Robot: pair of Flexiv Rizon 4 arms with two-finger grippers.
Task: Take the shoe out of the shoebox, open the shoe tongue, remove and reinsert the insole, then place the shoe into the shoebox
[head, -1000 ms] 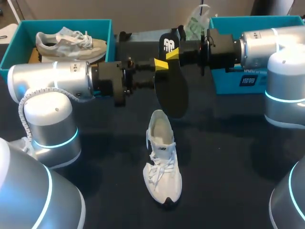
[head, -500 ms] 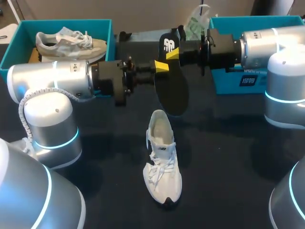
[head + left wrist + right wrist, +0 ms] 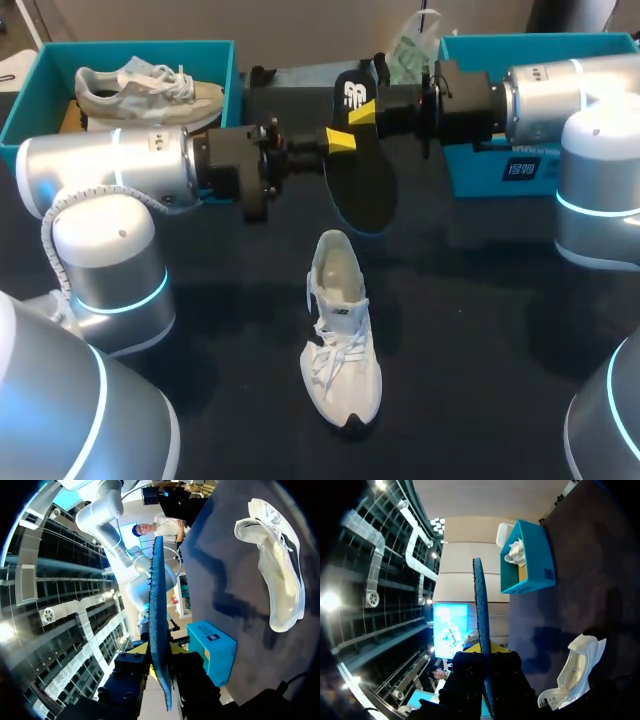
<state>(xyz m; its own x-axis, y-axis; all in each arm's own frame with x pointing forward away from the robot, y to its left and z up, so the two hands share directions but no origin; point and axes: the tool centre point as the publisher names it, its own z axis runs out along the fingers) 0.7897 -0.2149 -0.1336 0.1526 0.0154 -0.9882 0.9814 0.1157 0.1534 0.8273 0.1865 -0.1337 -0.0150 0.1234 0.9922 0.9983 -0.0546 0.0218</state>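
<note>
Insole [image 3: 362,190], seemingly between two level arms [image 3: 100,160] [image 3: 560,90]

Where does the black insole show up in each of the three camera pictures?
Head view: the insole hangs above the table, behind the white shoe, gripped by the left gripper and the right gripper.
Left wrist view: the insole stands edge-on between that gripper's fingers.
Right wrist view: the insole stands edge-on between that gripper's fingers.
Shared landmark: the white shoe.

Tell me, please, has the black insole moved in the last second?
Yes: the insole has lifted slightly at its lower end, away from the white shoe.
</note>
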